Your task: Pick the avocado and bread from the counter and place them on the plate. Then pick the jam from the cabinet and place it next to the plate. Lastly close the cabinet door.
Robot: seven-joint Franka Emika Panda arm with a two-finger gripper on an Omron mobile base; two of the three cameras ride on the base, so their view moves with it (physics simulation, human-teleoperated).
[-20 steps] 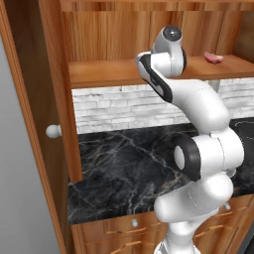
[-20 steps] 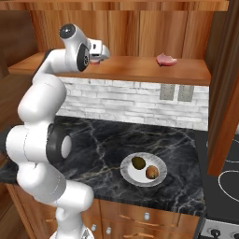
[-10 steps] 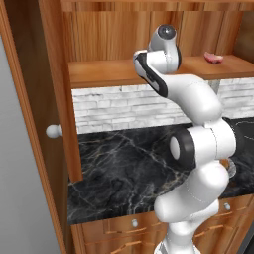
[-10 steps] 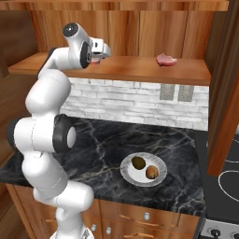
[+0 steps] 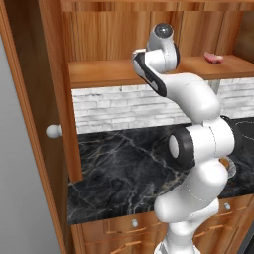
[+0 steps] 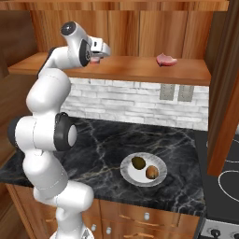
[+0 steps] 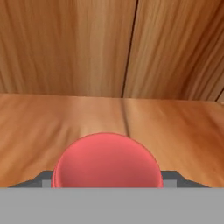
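Observation:
The jam (image 7: 107, 162), a squat red-pink jar, stands on the cabinet (image 6: 140, 70) shelf. My gripper (image 7: 109, 181) reaches onto that shelf and its dark fingertips (image 7: 43, 180) press against the jar's two sides. In the right base view the gripper (image 6: 100, 52) sits at the shelf's left part, with a bit of the jam (image 6: 95, 60) under it. The avocado (image 6: 138, 162) and the bread (image 6: 151, 172) lie side by side on the plate (image 6: 161, 163) on the counter (image 6: 102, 140). The cabinet door (image 5: 30, 124) with its white knob (image 5: 53, 131) stands open at the left.
A flat pink lump (image 6: 166, 59) lies further right on the same shelf. Another wooden door (image 6: 228, 93) hangs open at the right, above a stove top (image 6: 228, 182). Drawers with small grey knobs (image 6: 147, 216) run below the counter.
The jaws have come in from wide open onto the jam's sides. The arm's elbow has shifted a little; the hand stays at the shelf.

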